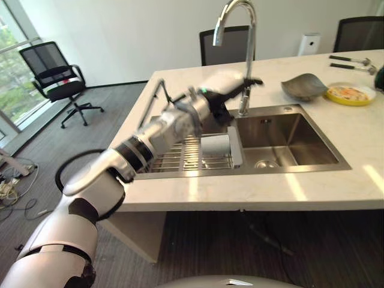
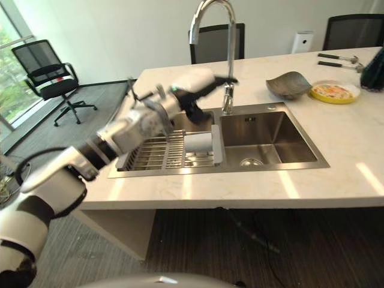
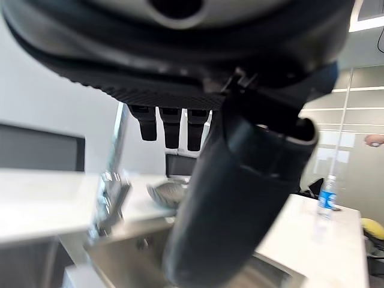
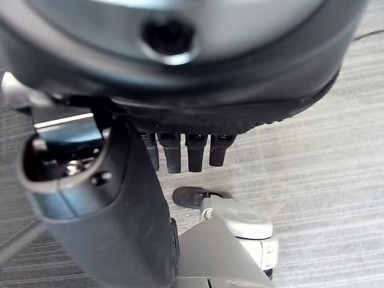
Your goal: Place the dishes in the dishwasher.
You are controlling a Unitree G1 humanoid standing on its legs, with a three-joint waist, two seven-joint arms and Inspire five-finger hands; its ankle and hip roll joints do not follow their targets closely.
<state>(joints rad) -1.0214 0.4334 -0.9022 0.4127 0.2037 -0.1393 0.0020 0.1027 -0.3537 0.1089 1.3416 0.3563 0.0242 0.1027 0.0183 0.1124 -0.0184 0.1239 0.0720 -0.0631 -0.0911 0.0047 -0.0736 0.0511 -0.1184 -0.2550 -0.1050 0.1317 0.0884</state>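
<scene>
A grey bowl (image 1: 303, 86) and a yellow plate (image 1: 350, 93) with food scraps lie on the pale counter (image 1: 360, 150), right of the faucet. My left hand (image 1: 221, 84) reaches out over the sink's left basin. Its fingers are straight and point at the faucet's stem, well left of the bowl, and it holds nothing. In the left wrist view the fingers (image 3: 171, 126) stay straight, with the bowl (image 3: 168, 192) beyond them. A wire rack (image 1: 180, 153) fills the left basin and holds a pale cup-like item (image 1: 215, 145). My right hand (image 4: 120, 210) hangs open above the carpet.
The tall faucet (image 1: 240, 36) rises just behind my left hand. The right basin (image 1: 282, 141) is bare steel. Tools (image 1: 351, 60) and a white device (image 1: 309, 43) sit at the counter's far side. Office chairs (image 1: 57, 78) stand around, and a water bottle (image 3: 324, 195) stands on the counter.
</scene>
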